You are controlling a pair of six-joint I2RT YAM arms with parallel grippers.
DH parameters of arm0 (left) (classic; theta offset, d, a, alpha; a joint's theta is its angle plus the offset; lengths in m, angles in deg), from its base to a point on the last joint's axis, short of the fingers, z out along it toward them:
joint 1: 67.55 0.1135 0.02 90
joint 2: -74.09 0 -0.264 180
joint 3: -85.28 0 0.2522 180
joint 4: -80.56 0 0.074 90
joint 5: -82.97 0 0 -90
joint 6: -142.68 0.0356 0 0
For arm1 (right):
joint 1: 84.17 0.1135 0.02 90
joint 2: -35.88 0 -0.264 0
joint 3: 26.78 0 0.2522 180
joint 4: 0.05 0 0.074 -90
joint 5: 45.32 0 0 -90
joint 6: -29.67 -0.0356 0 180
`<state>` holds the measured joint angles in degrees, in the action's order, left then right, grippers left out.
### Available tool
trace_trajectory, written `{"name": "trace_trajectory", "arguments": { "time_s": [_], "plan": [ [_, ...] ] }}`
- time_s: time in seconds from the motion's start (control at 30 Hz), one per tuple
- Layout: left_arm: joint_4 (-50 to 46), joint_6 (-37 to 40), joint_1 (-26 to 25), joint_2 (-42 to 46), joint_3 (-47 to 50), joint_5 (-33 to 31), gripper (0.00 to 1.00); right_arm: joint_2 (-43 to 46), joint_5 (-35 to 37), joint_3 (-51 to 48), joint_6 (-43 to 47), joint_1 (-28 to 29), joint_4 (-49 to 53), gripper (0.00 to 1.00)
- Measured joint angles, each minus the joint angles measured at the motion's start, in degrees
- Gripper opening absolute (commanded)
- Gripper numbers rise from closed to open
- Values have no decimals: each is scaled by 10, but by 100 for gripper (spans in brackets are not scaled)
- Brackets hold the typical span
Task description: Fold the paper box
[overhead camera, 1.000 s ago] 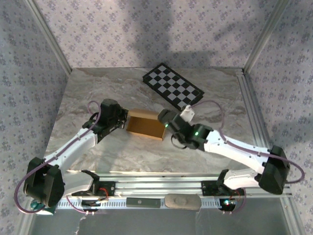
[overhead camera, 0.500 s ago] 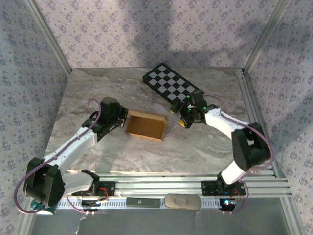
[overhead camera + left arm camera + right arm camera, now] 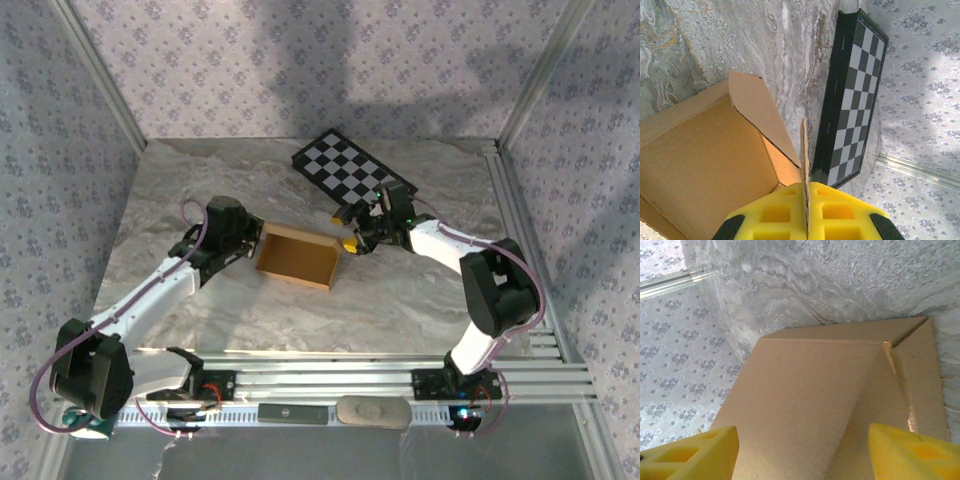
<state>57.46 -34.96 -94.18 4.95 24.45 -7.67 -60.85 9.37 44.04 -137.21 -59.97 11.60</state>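
Observation:
The paper box (image 3: 297, 256) is tan cardboard, standing as a shallow open tray mid-table. My left gripper (image 3: 249, 246) is at its left end, shut on that end's upright wall. In the left wrist view the yellow pads (image 3: 775, 215) pinch the thin cardboard edge, my left gripper (image 3: 805, 189) is centred on it, and the box's inside (image 3: 705, 160) lies to the left. My right gripper (image 3: 350, 236) is at the box's right end, open. In the right wrist view its yellow fingers (image 3: 695, 455) stand wide apart at either side of the box's plain outer face (image 3: 805, 390), not touching it.
A black-and-white checkered board (image 3: 353, 178) lies flat at the back, just behind my right gripper; it also shows as the checkered board (image 3: 852, 100) in the left wrist view. The marble table (image 3: 200, 170) is walled on three sides, with aluminium rails along the front.
My right arm swung from the box's near right side round to the back right, then in to the box's right end, its jaws narrowing somewhat. The left gripper and box stayed put.

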Motion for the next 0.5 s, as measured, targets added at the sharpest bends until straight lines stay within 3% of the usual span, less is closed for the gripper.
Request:
{"name": "trace_trajectory", "arguments": {
  "time_s": [0.27,0.5],
  "plan": [
    [1,2,4,-3,-1,-1,0,-7,2,-10,-43,7,-30,57],
    [3,2,6,-4,-2,-1,0,-7,9,-14,-64,16,-40,57]
  ]
}}
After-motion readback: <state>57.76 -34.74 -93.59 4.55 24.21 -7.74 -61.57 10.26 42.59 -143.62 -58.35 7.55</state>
